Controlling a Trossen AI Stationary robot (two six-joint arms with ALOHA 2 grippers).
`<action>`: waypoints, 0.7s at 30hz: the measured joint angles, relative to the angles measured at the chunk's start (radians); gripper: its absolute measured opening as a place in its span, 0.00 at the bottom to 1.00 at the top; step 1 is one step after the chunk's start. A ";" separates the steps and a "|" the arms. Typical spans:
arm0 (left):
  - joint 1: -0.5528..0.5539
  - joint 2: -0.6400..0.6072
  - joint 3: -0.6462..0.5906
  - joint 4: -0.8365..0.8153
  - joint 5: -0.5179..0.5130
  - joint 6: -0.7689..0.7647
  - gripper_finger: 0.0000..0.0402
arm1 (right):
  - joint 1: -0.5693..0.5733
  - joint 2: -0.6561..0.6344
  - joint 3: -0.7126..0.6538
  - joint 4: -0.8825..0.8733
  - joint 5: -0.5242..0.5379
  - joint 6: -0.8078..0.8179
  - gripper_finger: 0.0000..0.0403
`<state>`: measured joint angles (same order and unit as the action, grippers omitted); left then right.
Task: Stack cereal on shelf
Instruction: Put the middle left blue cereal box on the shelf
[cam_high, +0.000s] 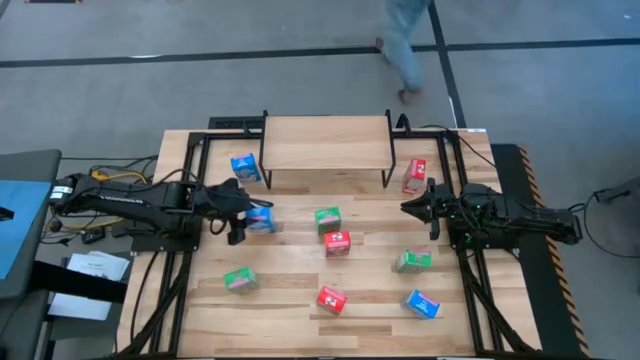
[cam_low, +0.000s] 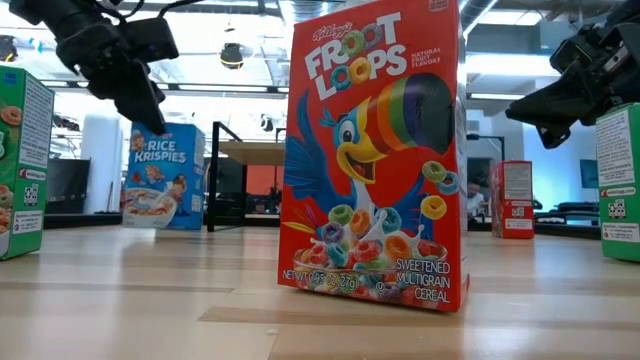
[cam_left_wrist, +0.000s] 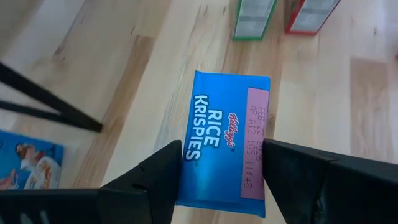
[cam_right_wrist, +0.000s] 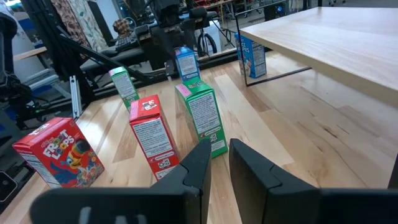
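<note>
Cereal box, blue Rice Krispies, is hanging just above the plank table just in front of the shelf's left legs, held in the left gripper. In the left wrist view the box's top face is lying between the two dark fingers, which are closed on the box, one on each long side. The pads are touching the cardboard. The box is lifted a little off the wood.

Shelf is standing at the far middle of the table, its board bare. A second blue box is resting beside its left legs, a red box beside its right legs.

Green box and red box are standing together mid-table, just right of the left gripper. Further boxes are scattered nearer the front: green, red Froot Loops, blue, green.

Right gripper is hovering over the table's right side near the shelf's right legs, fingers nearly together with a narrow gap, gripping nothing.

A person's legs are showing on the floor beyond the table.
</note>
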<state>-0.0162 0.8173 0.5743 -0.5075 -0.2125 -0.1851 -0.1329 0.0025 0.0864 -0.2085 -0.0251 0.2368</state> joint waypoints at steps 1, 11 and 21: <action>0.000 0.000 0.000 0.013 0.005 0.000 0.49 | 0.000 0.000 0.000 0.000 0.000 0.000 0.20; 0.000 0.000 0.000 0.099 0.012 0.000 0.49 | 0.000 0.000 0.000 0.000 0.000 0.000 0.20; 0.000 0.000 0.000 0.249 0.011 0.033 0.49 | 0.000 0.000 0.000 0.000 0.000 0.000 0.20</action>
<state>-0.0162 0.8173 0.5743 -0.2586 -0.2020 -0.1521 -0.1329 0.0025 0.0866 -0.2085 -0.0250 0.2367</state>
